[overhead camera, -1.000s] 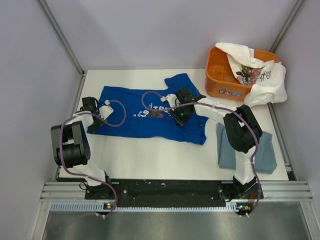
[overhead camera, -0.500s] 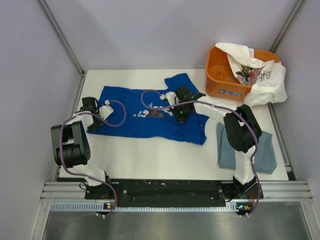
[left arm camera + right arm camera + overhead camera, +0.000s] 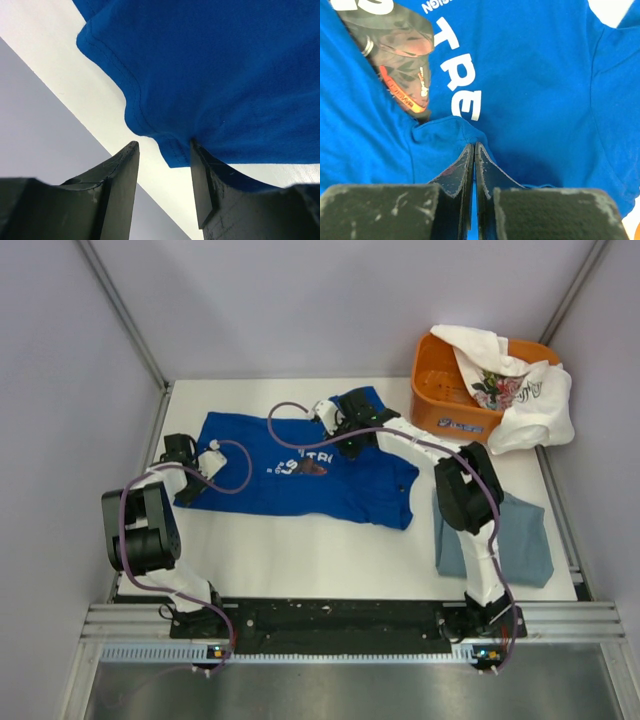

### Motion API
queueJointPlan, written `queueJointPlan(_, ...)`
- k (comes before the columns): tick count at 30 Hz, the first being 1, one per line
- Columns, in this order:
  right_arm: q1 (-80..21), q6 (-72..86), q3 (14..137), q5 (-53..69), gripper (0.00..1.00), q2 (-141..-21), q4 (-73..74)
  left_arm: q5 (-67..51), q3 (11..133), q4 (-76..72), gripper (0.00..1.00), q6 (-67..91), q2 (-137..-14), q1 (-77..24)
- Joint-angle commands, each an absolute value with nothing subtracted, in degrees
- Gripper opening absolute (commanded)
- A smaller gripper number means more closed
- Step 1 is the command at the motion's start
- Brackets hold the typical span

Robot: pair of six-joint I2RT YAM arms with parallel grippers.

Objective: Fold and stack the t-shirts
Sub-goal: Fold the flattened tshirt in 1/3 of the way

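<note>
We've got the left gripper (image 3: 163,148) parted astride the stitched hem, gripping nothing | royal-blue t-shirt (image 3: 300,495) spread flat on the white table (image 3: 300,550), lightly rumpled | right gripper (image 3: 474,146) squeezed together, pinching a peak of blue knit | grey-blue t-shirt (image 3: 525,540) folded rectangular, right | white floral t-shirt (image 3: 540,405) slumped over the orange plastic basket (image 3: 440,412).

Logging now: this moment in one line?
left gripper open at blue tee | right gripper shut on it | grey tee folded

White table (image 3: 300,550); pale grey walls (image 3: 300,300); aluminium corner posts (image 3: 122,310); slotted metal rail (image 3: 570,620) at near edge.
</note>
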State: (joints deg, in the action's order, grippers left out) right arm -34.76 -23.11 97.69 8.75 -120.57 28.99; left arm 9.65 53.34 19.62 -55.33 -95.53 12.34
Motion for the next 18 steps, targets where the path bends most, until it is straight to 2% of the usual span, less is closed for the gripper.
queueJointPlan(1,-35.42,-27.86,102.30,7.91,0.00,-123.83,25.49,8.61,53.09,19.25,0.50,-55.28,-93.96,12.66)
queueJointPlan(12,-35.59,-27.25,106.16,3.70,0.01,-128.05,20.92,8.61,52.91,19.25,0.51,-55.90,-93.34,12.66)
queueJointPlan(16,-35.77,-24.35,110.29,1.41,0.13,-130.16,21.00,8.44,53.17,19.69,0.52,-55.72,-93.08,12.66)
queueJointPlan(18,-35.86,-23.21,111.09,0.45,0.27,-130.17,21.00,8.18,53.09,20.13,0.52,-55.98,-92.64,12.66)
